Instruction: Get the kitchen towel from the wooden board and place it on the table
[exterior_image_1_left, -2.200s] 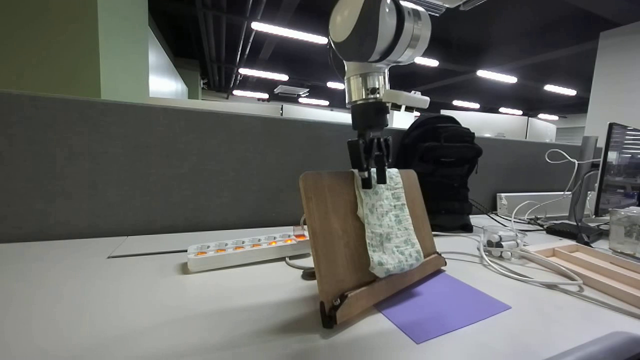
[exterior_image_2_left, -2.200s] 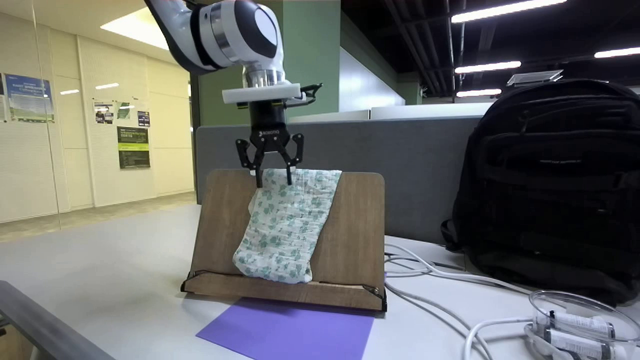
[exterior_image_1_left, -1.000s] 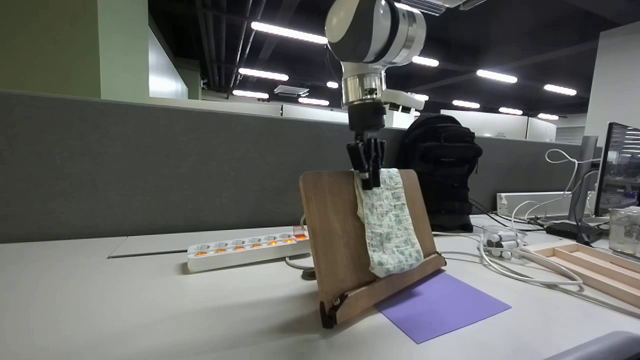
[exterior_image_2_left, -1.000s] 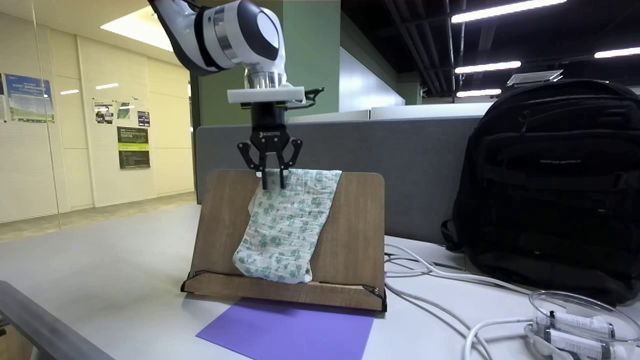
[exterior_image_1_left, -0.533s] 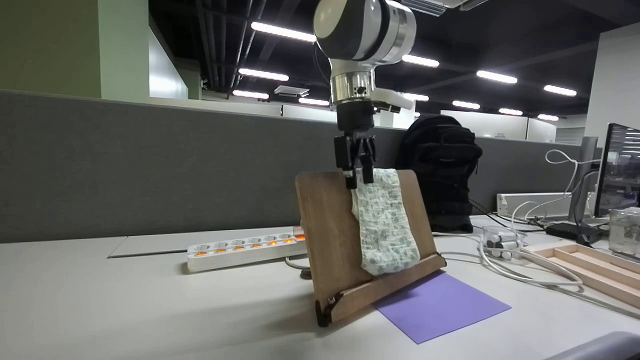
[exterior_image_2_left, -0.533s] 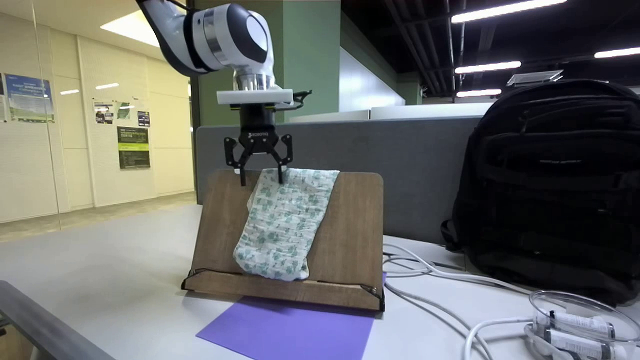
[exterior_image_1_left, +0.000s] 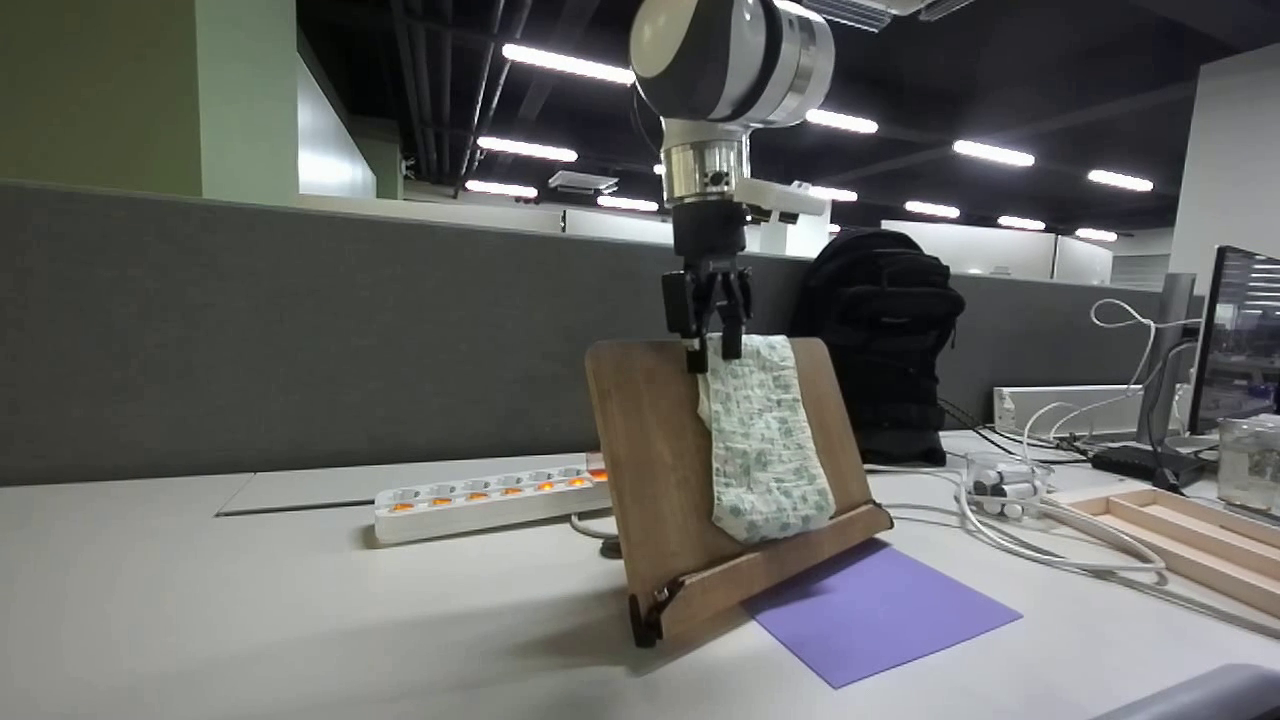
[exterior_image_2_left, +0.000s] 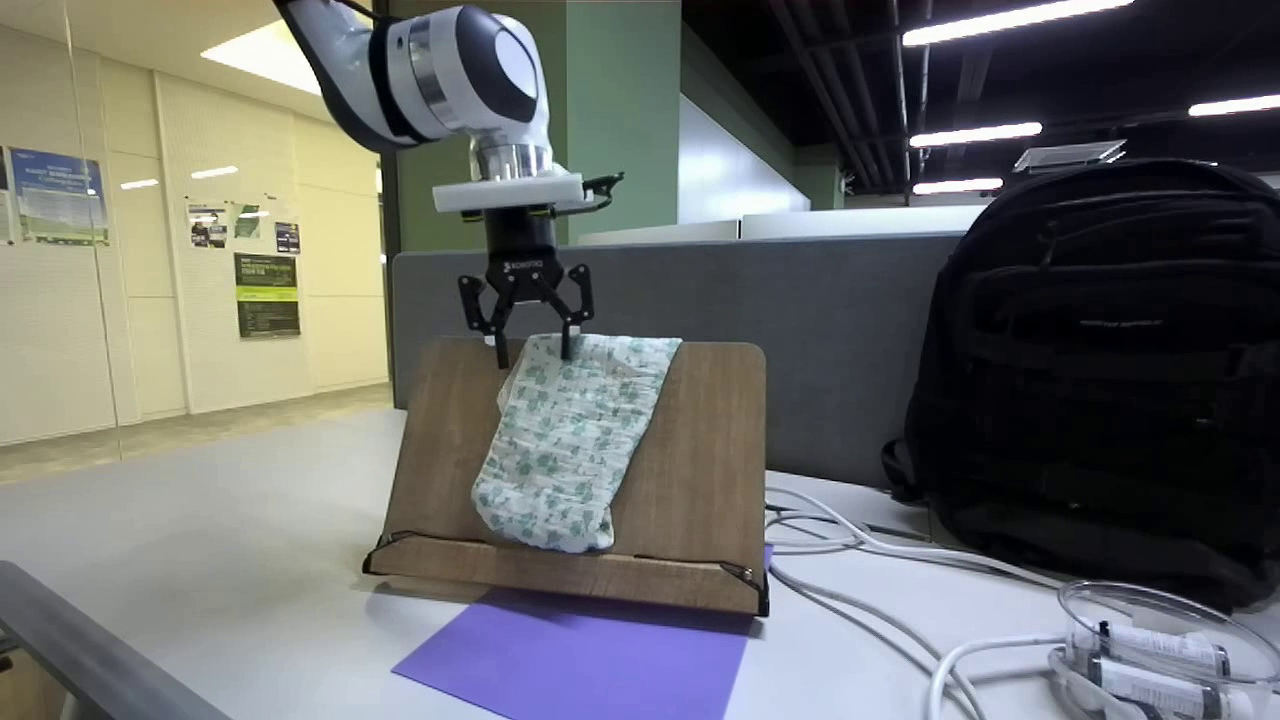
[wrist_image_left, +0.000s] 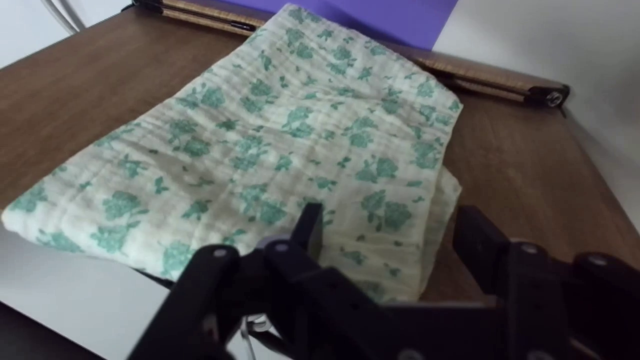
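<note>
The kitchen towel (exterior_image_1_left: 768, 450), white with green flowers, drapes over the top edge of the wooden board (exterior_image_1_left: 650, 450) and hangs down its front to the ledge. In an exterior view the towel (exterior_image_2_left: 580, 440) lies slightly left of the board's middle. The board (exterior_image_2_left: 700, 440) leans upright on the table (exterior_image_1_left: 300, 600). My gripper (exterior_image_1_left: 714, 362) is open at the board's top edge, pointing down. In an exterior view the gripper (exterior_image_2_left: 534, 361) has one finger before the towel and one before bare wood. In the wrist view the towel's side edge (wrist_image_left: 300, 130) lies between the fingers (wrist_image_left: 390, 215).
A purple sheet (exterior_image_1_left: 885, 615) lies under the board's front. A white power strip (exterior_image_1_left: 490, 505) is behind it. A black backpack (exterior_image_2_left: 1110, 400) stands at the grey partition (exterior_image_1_left: 330, 340). Cables (exterior_image_2_left: 860, 540), a clear container of bottles (exterior_image_2_left: 1160, 650) and a wooden tray (exterior_image_1_left: 1180, 540) lie to the side.
The fingers closed partly over the towel's top, then opened wider again. The gripper shifted left in both exterior views. The board and towel shifted slightly; the towel's lower end sits a little higher.
</note>
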